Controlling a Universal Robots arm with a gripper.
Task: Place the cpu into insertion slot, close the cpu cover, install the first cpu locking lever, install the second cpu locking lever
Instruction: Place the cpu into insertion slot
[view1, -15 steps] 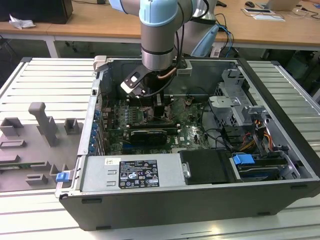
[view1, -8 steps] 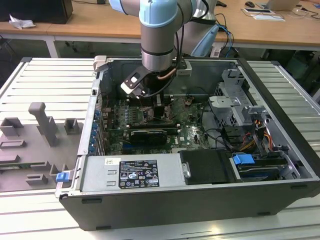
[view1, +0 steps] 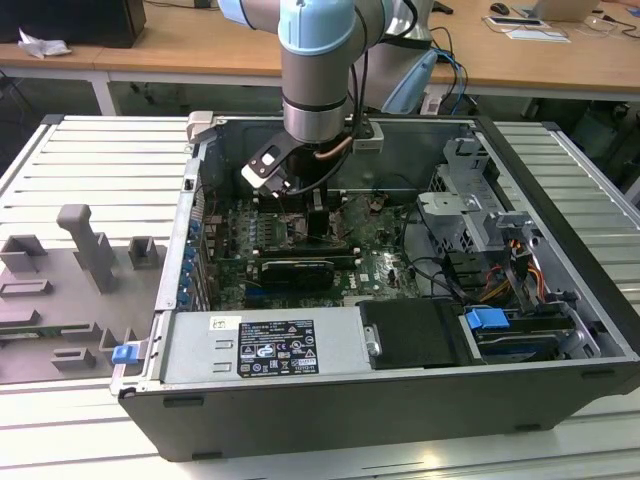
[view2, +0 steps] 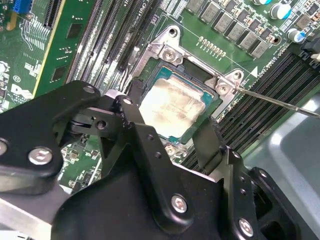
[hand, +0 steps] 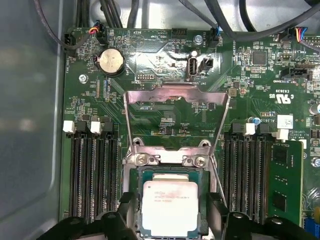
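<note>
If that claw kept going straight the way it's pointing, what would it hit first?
Probably the cpu lying in the insertion slot, straight ahead of the gripper; its open fingers straddle it, so the slot's rim might come first.

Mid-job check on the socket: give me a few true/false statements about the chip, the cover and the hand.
1. The pale silver square cpu lies in the insertion slot. True.
2. The silvery metal frame cpu cover is shut over the cpu. False: it is swung open, away from the chip.
3. The hand is clamped on the cpu. False: its fingers stand apart from the chip, one on either side.
4. Long black memory slots run along both sides of the insertion slot. True.
</note>
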